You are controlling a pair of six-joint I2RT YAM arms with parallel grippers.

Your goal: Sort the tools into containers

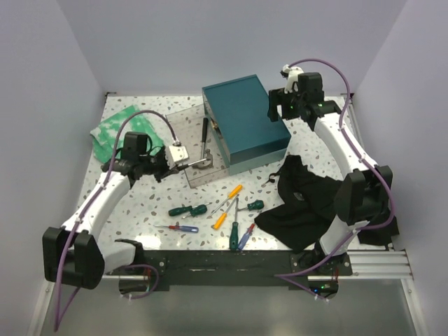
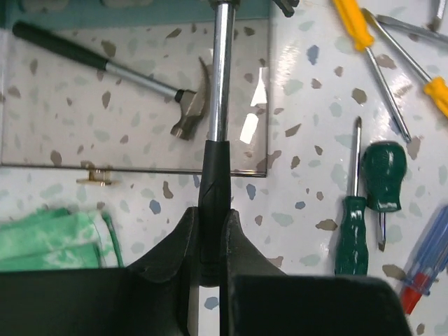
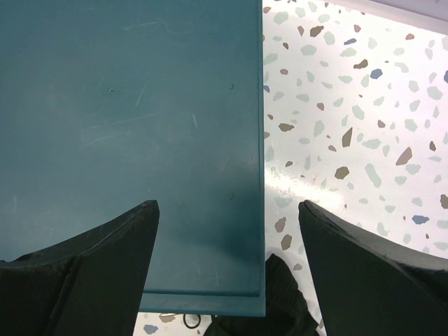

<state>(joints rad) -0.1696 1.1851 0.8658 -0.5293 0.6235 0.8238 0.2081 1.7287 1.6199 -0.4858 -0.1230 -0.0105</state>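
My left gripper [image 1: 183, 162] is shut on the black handle of a small hammer [image 2: 213, 164]. Its steel shaft [image 2: 222, 70] reaches out over the near right part of the clear box [image 1: 183, 126], and its head is out of the left wrist view. A second hammer [image 2: 105, 66] lies inside the clear box [image 2: 70, 126]. Several screwdrivers lie on the table in front of it: green [image 1: 189, 210], orange [image 1: 231, 192] and red-and-blue [image 1: 180, 227]. My right gripper [image 1: 275, 105] is open and empty above the right edge of the teal box [image 3: 126, 105].
A black cloth [image 1: 308, 199] lies crumpled at the right, just in front of the teal box [image 1: 245, 115]. A green-white cloth [image 1: 115, 126] lies at the far left. White walls close off the table's sides and back.
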